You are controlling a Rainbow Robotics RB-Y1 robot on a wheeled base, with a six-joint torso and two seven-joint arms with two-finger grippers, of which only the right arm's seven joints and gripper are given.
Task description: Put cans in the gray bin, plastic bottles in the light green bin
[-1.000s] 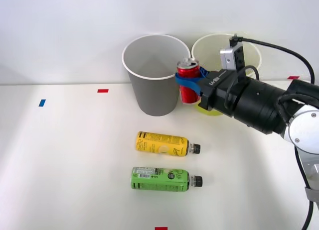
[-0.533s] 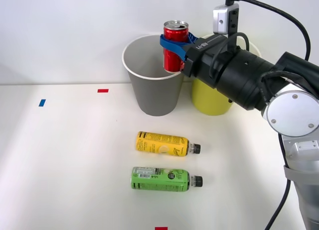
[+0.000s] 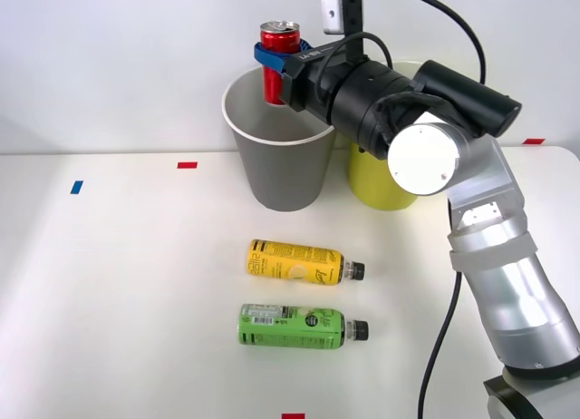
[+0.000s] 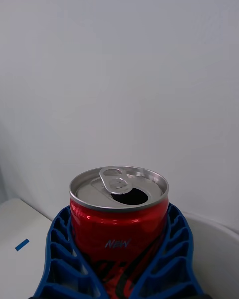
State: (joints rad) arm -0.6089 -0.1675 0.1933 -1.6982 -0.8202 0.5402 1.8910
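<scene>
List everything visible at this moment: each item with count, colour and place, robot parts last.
can: one, red with a silver top, upright in the grip above the gray bin's opening
gray bin: one, gray with white rim, back of the table
light green bin: one, yellow-green, beside the gray bin, partly behind the arm
plastic bottles: two, lying on the table in front of the bins; yellow-labelled, bright green nearer the robot
tape marks: red, blue, on the table
right gripper: blue ribbed fingers shut on the can
</scene>
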